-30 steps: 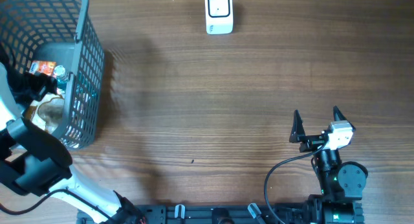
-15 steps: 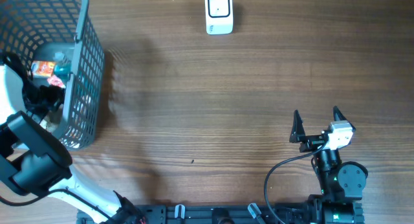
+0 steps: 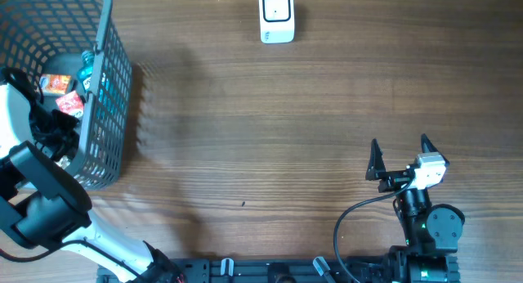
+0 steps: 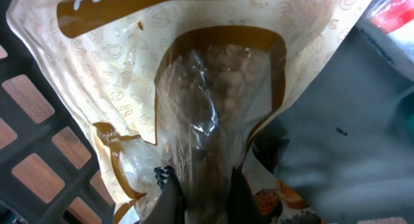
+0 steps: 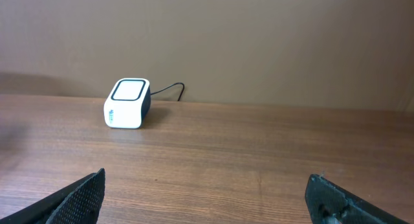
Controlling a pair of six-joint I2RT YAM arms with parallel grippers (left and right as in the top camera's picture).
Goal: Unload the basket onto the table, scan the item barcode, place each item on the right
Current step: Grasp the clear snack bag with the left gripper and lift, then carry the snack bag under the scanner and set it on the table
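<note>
Wooden worktop (image 3: 286,136) is carrying a grey basket (image 3: 114,78) at far left, its open top letting in my left gripper (image 4: 200,188); those jaws, wide a second ago, are now pinching the cream-and-brown snack bag (image 4: 213,88) inside. My right gripper (image 3: 400,156) is idling, jaws spread, facing the scanner (image 3: 276,15).

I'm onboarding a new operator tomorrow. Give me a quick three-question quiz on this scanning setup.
1. True or false: the right tool is shut on the scanner.
2. What is the left tool clamped on? A) a cream-and-brown bag B) a metal can C) nothing
3. Fill in: the left arm is reaching inside the grey ____ at the table's left edge.

Key: 1 false, it stands open and well apart from the scanner; 2 A; 3 basket.
</note>
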